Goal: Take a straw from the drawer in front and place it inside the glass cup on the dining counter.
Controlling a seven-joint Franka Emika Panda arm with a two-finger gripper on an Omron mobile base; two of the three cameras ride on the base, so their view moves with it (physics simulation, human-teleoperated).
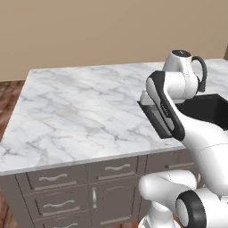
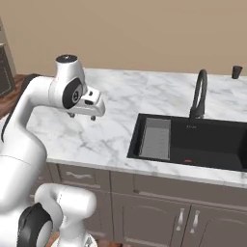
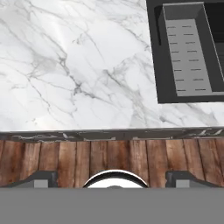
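Note:
My gripper (image 2: 83, 116) hangs above the dining counter (image 2: 120, 96) near its front edge, left of the sink, pointing down. In the hand view the gripper (image 3: 113, 177) is open, its fingertips (image 3: 41, 177) wide apart with nothing between them. The glass cup (image 2: 236, 71), small and dark, stands far off at the counter's back right. Below the counter edge, just left of the sink, the drawer (image 1: 116, 169) with its curved silver handle is shut; the right base view shows the drawer (image 2: 79, 176) too. The straw is hidden.
A black sink (image 2: 193, 140) with a grey tray (image 3: 186, 57) and a dark tap (image 2: 198, 94) is sunk into the counter to the right. More shut drawers (image 1: 53, 179) sit further left. Wooden floor (image 3: 109, 162) lies in front of the counter.

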